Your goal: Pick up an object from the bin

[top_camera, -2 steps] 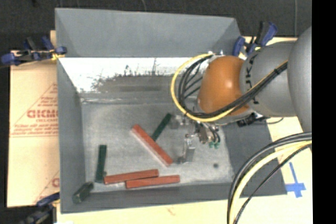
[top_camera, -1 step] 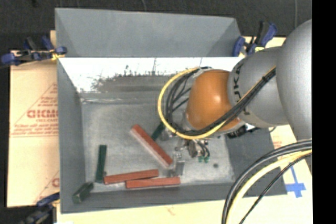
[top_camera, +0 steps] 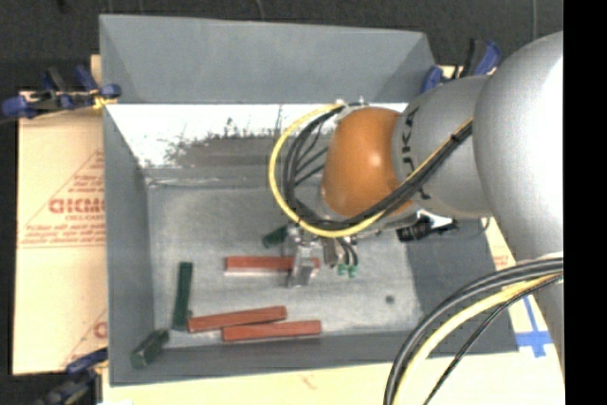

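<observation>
My gripper (top_camera: 303, 266) is low over the bin floor near its middle, under the orange wrist cover. It stands at the right end of a red-brown flat bar (top_camera: 254, 265) that lies crosswise to its left, and hides that end. A small dark green piece (top_camera: 276, 237) lies just up and left of the gripper. The tiny bright green bits just to its right are the ends of its own thin black cables.
Two more red-brown bars (top_camera: 237, 319) (top_camera: 272, 330) lie side by side near the front wall. A dark green bar (top_camera: 181, 295) stands along the left side, with a dark green block (top_camera: 149, 349) in the front left corner. The arm and its cables cover the bin's right half.
</observation>
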Available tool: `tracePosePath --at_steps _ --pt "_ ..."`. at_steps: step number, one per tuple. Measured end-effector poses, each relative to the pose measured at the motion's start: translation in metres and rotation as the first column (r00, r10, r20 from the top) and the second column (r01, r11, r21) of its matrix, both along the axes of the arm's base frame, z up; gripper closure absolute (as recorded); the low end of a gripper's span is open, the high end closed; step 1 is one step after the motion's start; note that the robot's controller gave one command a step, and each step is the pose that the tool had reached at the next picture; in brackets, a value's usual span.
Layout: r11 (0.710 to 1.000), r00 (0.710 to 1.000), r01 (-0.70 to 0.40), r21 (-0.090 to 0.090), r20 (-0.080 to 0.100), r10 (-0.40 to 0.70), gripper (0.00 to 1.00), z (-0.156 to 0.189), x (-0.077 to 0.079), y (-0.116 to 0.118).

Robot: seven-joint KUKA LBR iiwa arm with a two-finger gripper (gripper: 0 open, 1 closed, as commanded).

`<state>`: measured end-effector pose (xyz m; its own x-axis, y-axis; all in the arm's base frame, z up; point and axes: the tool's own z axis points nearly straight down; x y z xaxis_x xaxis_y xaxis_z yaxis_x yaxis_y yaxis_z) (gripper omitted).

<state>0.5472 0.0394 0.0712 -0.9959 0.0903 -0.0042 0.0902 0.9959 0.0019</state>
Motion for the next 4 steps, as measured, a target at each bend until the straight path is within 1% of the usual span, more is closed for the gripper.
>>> tracePosePath --at_steps 1,2,3,4 --pt "1.000 1.000 0.000 0.000 -0.002 0.000 0.00 -0.001 -0.001 0.000" --pt "1.000 1.000 0.000 0.000 0.000 0.000 1.00 0.000 0.000 0.000" --pt "1.000 1.000 0.000 0.000 0.000 0.000 1.00 0.000 0.000 0.000" --pt "1.000 1.000 -0.010 -0.001 -0.009 0.010 1.00 0.050 -0.005 -0.003"
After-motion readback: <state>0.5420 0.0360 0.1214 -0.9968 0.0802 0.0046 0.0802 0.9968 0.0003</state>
